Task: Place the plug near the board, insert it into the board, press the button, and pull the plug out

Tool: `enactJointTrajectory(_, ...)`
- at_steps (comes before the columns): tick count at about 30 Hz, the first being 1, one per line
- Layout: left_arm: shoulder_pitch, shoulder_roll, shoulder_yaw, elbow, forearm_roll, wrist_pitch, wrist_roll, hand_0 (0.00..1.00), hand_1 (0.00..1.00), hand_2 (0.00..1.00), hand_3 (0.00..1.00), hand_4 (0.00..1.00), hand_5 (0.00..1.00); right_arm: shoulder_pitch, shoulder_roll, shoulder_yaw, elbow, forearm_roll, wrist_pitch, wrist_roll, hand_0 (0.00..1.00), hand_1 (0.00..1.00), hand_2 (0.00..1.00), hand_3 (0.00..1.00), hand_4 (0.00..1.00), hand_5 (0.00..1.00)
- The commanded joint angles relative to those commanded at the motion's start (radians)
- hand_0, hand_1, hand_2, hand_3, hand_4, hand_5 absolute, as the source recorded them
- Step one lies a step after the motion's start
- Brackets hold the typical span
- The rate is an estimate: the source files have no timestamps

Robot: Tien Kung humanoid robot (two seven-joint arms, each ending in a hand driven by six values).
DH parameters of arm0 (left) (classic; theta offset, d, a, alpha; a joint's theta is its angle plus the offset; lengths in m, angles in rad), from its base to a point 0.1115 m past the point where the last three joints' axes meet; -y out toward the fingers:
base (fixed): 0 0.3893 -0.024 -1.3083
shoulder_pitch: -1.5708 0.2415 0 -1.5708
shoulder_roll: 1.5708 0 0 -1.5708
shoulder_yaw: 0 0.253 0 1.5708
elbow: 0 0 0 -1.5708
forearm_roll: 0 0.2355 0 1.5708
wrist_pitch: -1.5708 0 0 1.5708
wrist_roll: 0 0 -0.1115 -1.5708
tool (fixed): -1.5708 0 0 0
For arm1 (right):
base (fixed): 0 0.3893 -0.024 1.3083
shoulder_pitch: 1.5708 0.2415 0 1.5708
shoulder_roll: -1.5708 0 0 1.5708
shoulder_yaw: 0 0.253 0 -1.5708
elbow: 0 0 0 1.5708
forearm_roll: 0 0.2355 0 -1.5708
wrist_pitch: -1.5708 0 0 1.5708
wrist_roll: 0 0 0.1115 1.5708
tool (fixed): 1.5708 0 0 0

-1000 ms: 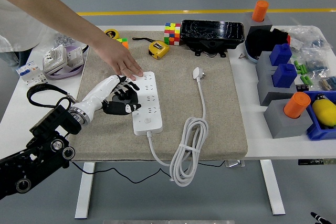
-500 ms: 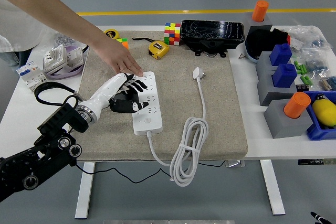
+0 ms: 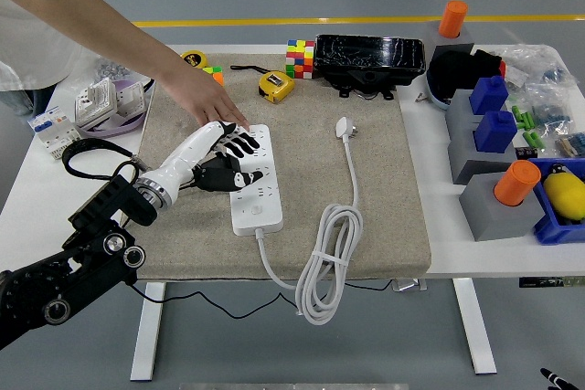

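2 hands (image 3: 224,157) (image 3: 206,98) are at the board (image 3: 253,180); plug (image 3: 345,128) lies apart.

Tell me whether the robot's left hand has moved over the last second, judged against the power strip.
Yes. The left hand has moved up and right, farther over the white power strip, its fingers now spread across the sockets.

You see a yellow tape measure (image 3: 275,85), colour cube (image 3: 299,57) and black case (image 3: 369,59) at the bench's (image 3: 430,180) far edge, orange cylinders (image 3: 516,182) on grey blocks right.
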Motion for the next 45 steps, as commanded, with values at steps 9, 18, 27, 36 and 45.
enactJointTrajectory(9,0.031,0.021,-0.05,-0.079,0.04,0.01,0.01,0.386,0.552,0.568,0.553,0.856,0.167,-0.001,0.001,0.0,0.002,-0.002,0.0,0.001,0.665,0.673,0.66,0.587,0.929,0.526)
enactJointTrajectory(18,0.136,0.071,-0.091,-0.18,0.201,0.088,0.052,0.466,0.611,0.589,0.568,0.831,0.213,0.0,0.001,0.004,-0.001,-0.004,0.0,0.0,0.665,0.673,0.66,0.587,0.929,0.527)
enactJointTrajectory(27,0.146,0.075,-0.074,-0.162,0.168,0.048,0.087,0.662,0.699,0.66,0.606,0.805,0.252,0.005,-0.001,-0.005,0.001,-0.002,0.001,0.001,0.665,0.673,0.66,0.587,0.93,0.527)
enactJointTrajectory(36,0.13,0.064,-0.053,-0.117,0.167,0.026,0.117,0.682,0.708,0.67,0.61,0.789,0.264,0.004,-0.005,-0.01,0.001,-0.001,0.0,0.001,0.665,0.673,0.66,0.587,0.93,0.527)
enactJointTrajectory(45,0.138,0.07,-0.062,-0.105,0.196,0.033,0.139,0.674,0.706,0.667,0.606,0.785,0.274,-0.001,-0.001,-0.004,0.001,-0.002,0.001,0.0,0.664,0.673,0.66,0.587,0.93,0.526)
